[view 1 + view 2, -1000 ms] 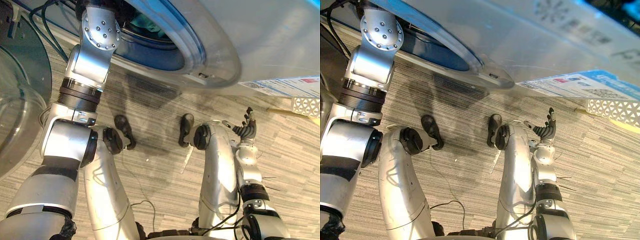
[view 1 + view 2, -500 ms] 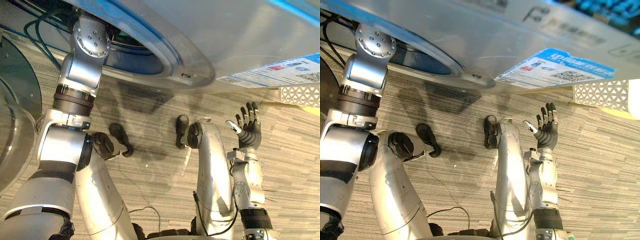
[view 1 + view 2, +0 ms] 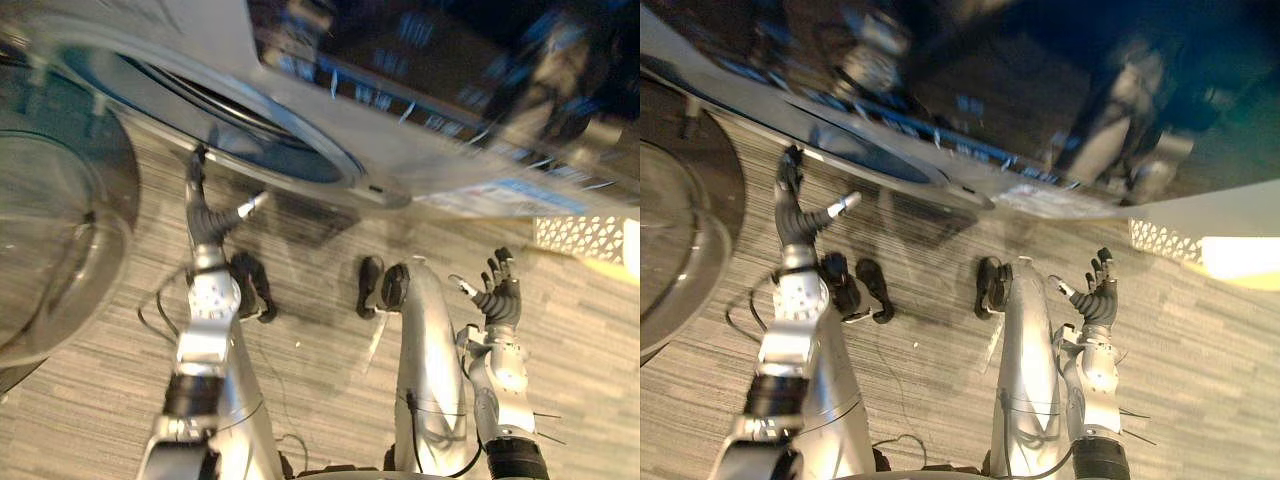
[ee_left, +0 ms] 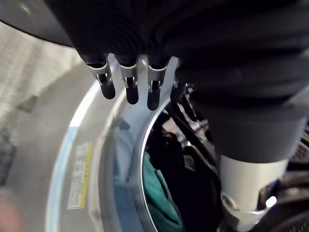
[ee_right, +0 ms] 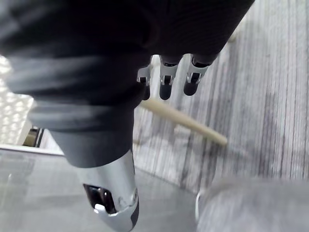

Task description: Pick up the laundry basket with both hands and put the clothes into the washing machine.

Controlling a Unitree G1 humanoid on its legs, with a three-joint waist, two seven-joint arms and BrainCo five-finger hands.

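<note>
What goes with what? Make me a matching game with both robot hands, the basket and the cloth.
Things:
1. left robot hand
2. right robot hand
3. basket
4. cloth

Clues:
A. teal, inside the washer
B. white, full of holes
C. open, raised by the washer's round opening
D. open, over the floor on the basket's side

Pairs: 1-C, 2-D, 3-B, 4-A

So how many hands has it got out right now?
2. The left hand is raised towards the open washing machine, fingers straight; the right hand is open above the floor, left of the white laundry basket.
</note>
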